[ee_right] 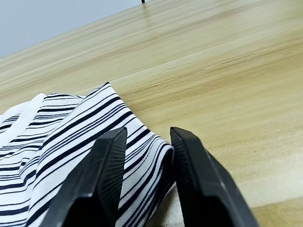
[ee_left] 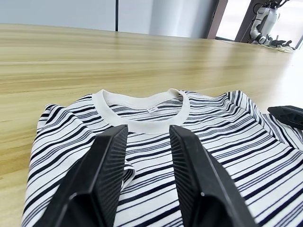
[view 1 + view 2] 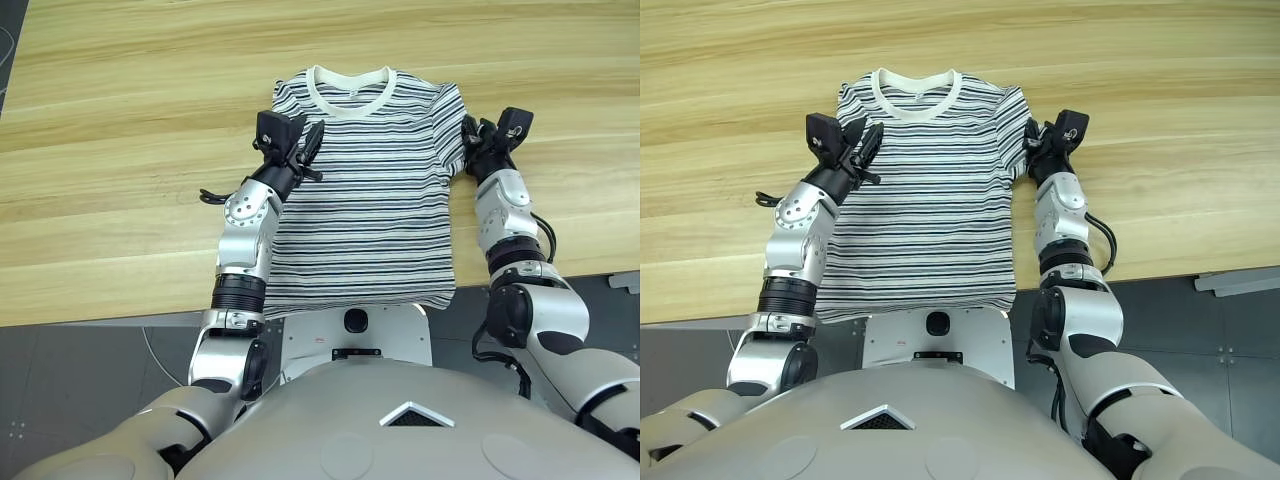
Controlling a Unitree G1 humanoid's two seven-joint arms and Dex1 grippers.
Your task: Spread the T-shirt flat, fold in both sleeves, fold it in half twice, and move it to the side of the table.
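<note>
A navy-and-white striped T-shirt [image 3: 370, 190] lies flat on the wooden table [image 3: 130, 120], its cream collar [image 3: 350, 90] pointing away from me and only its left sleeve folded in, the right one still sticking out. My left gripper [image 3: 310, 142] hovers open over the shirt's left shoulder area; in the left wrist view its fingers [image 2: 111, 165] frame the collar [image 2: 142, 109] ahead. My right gripper [image 3: 470, 135] stands open at the shirt's right edge by the unfolded sleeve. In the right wrist view the striped edge [image 1: 94, 142] lies under and between its fingers [image 1: 189, 165].
The shirt's hem [image 3: 360, 300] reaches the table's near edge [image 3: 100, 315]. Bare wood stretches to the left, right and far side of the shirt. Grey floor [image 3: 70, 390] lies below the near edge.
</note>
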